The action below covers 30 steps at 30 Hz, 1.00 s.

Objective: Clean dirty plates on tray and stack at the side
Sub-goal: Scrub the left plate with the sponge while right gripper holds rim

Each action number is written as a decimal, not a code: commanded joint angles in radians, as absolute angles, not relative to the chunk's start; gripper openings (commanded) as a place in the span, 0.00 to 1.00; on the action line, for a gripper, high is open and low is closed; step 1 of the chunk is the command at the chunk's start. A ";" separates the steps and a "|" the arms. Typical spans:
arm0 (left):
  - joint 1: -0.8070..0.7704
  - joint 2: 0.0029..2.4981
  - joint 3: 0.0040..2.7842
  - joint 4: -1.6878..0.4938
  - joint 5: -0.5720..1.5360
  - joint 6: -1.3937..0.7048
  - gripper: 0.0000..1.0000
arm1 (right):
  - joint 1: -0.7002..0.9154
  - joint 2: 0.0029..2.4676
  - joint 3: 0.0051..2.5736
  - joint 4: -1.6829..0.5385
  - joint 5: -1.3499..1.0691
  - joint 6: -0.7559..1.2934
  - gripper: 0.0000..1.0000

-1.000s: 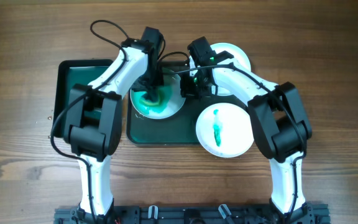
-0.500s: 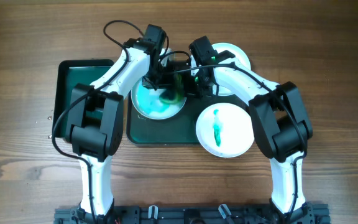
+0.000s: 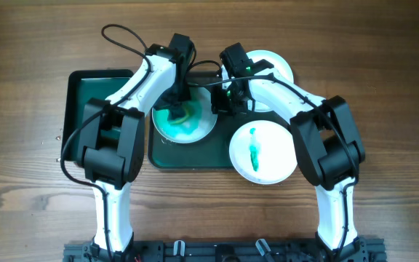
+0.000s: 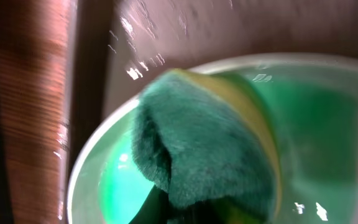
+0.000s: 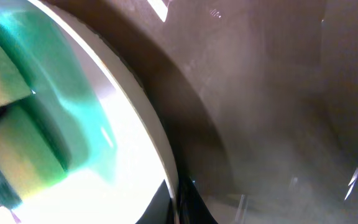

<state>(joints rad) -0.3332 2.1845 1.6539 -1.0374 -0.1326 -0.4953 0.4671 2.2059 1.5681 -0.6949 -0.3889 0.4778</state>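
Observation:
A dirty plate (image 3: pixel 195 127), smeared teal over most of its face, lies at the left end of the tray (image 3: pixel 195 156). My left gripper (image 3: pixel 177 108) is shut on a green and yellow sponge (image 4: pixel 210 143) and presses it on this plate's left half. My right gripper (image 3: pixel 220 102) is shut on the same plate's right rim (image 5: pixel 160 149). A second dirty plate (image 3: pixel 264 153) with a teal streak down its middle lies at the tray's right end. A clean white plate (image 3: pixel 275 69) lies over the tray's back edge behind my right arm, partly hidden by it.
A smaller, narrower green tray (image 3: pixel 86 98) stands at the left, partly under my left arm. Bare wooden table (image 3: pixel 384 87) lies on the far right and in front of the trays.
The sponge went to the plate's right side half a second ago and is now back on its left half. The teal has spread over the plate. My right gripper has stayed on the rim.

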 commanded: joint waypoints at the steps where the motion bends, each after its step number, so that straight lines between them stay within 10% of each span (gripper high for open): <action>1: -0.324 2.199 1.650 -1.096 0.236 -0.241 0.04 | 0.466 2.236 1.562 -0.700 -0.375 0.478 0.04; 10: -0.324 2.199 1.650 -1.000 0.502 -0.057 0.04 | 0.466 2.236 1.562 -0.700 -0.378 0.478 0.04; 22: -0.324 2.199 1.650 -0.946 -0.268 -0.384 0.04 | 0.466 2.236 1.562 -0.701 -0.377 0.473 0.04; 30: -0.314 2.173 1.697 -1.122 -0.223 -0.461 0.04 | 0.466 2.236 1.562 -0.700 -0.377 0.472 0.04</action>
<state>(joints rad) -0.3317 2.1845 1.6585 -1.0691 -0.1883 -0.4034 0.4667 2.2059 1.5681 -0.6964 -0.3920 0.4744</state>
